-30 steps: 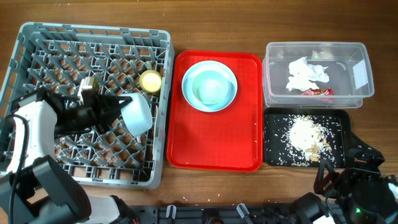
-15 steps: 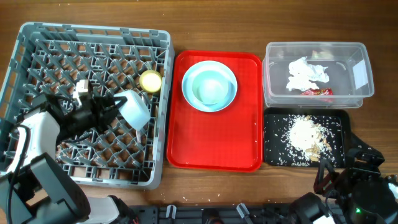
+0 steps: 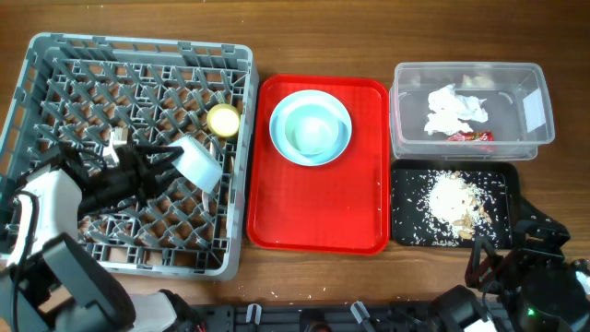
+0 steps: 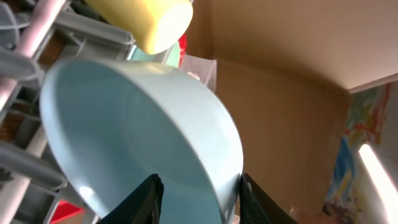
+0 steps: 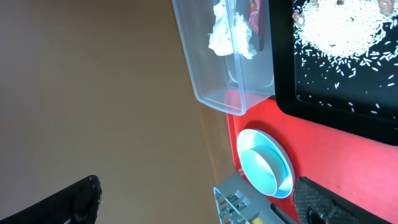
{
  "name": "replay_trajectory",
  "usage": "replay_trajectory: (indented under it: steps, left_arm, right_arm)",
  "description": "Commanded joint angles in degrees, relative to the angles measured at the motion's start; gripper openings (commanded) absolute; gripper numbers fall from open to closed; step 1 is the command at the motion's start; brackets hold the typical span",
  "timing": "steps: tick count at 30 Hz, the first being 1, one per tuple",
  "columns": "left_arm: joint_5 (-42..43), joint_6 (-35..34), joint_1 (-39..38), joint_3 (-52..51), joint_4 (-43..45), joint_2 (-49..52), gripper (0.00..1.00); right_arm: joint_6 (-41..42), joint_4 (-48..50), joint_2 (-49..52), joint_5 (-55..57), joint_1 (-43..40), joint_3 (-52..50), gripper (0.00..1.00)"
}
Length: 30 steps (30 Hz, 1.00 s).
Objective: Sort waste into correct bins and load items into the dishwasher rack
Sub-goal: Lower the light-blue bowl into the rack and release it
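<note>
Left fingers (image 4: 146, 202) loosening on rim of small light blue bowl (image 4: 137, 130) — plain only wrist-side.

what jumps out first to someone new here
The bright red tray in the middle, carrying a light blue plate with a pale green bowl in it. Left of it, the left gripper is releasing a small light blue bowl inside the grey rack, near a yellow cup.

Left pincer (image 3: 175, 155) has moved lower over the dishwasher rack (image 3: 55, 55) over the last second. The small light blue bowl (image 3: 199, 164) shifted slightly left and toward the far side. It now sits lower among the pegs and looks smaller from overhead. The left arm's white link (image 3: 48, 198) dropped toward the front-left of the counter (image 3: 304, 277).
</note>
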Motion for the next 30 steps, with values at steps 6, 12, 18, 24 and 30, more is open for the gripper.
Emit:
replay_trajectory:
  steps: [6, 12, 18, 24, 30]
  left_arm:
    - [-19.45, 0.52, 4.90, 3.45, -11.54, -12.20, 0.46]
    - [-21.70, -0.57, 4.90, 3.98, -14.58, -20.22, 0.51]
    - [-24.98, -4.46, 4.87, 3.98, -12.66, -31.78, 0.41]
    - [-59.08, -17.70, 4.83, 3.96, -4.09, -40.79, 0.29]
    - [-57.88, -18.56, -0.22, 3.80, 3.80, -28.76, 0.21]
  right_arm:
    - [0.39, -0.04, -0.61, 0.79, -0.04, -0.17, 1.00]
    - [0.42, -0.04, -0.61, 0.79, -0.04, -0.17, 1.00]
    - [0.39, -0.04, -0.61, 0.79, -0.04, -0.17, 1.00]
    - [0.42, -0.04, -0.61, 0.79, -0.04, -0.17, 1.00]
    - [0.42, -0.04, -0.61, 0.81, -0.04, -0.17, 1.00]
